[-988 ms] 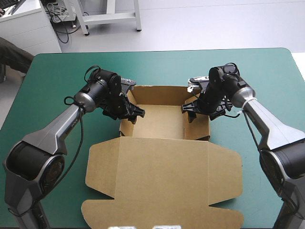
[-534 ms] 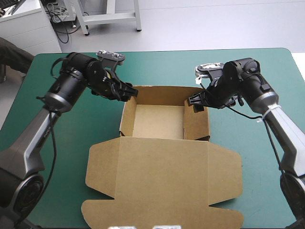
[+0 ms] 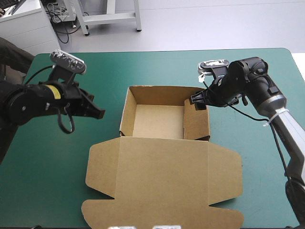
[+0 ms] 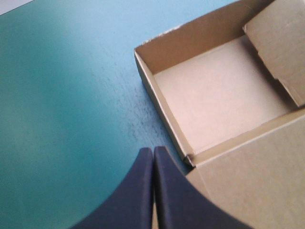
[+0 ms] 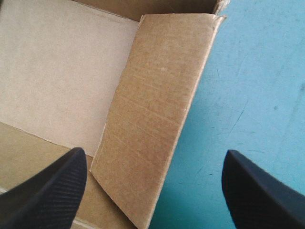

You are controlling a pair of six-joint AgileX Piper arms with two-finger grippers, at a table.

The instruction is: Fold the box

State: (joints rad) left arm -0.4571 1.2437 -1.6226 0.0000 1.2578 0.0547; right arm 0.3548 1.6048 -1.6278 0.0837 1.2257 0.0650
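The brown box (image 3: 159, 120) stands mid-table as an open tray with its walls up. Its lid (image 3: 162, 179) lies flat toward the near edge. My left gripper (image 3: 99, 113) is shut and empty, hovering over the cover a short way left of the tray. In the left wrist view its fingertips (image 4: 153, 153) point at the tray's near-left corner (image 4: 189, 160). My right gripper (image 3: 197, 101) is open above the tray's right wall. In the right wrist view that wall (image 5: 157, 109) leans inward between and ahead of the spread fingers (image 5: 52, 191).
The teal-green cover (image 3: 57, 157) lies bare to the left and right (image 3: 267, 167) of the box. The lid's flaps reach close to the table's near edge.
My left gripper has pulled back leftward from the tray's back-left corner and now hangs apart from the box. The right gripper has risen above the right wall.
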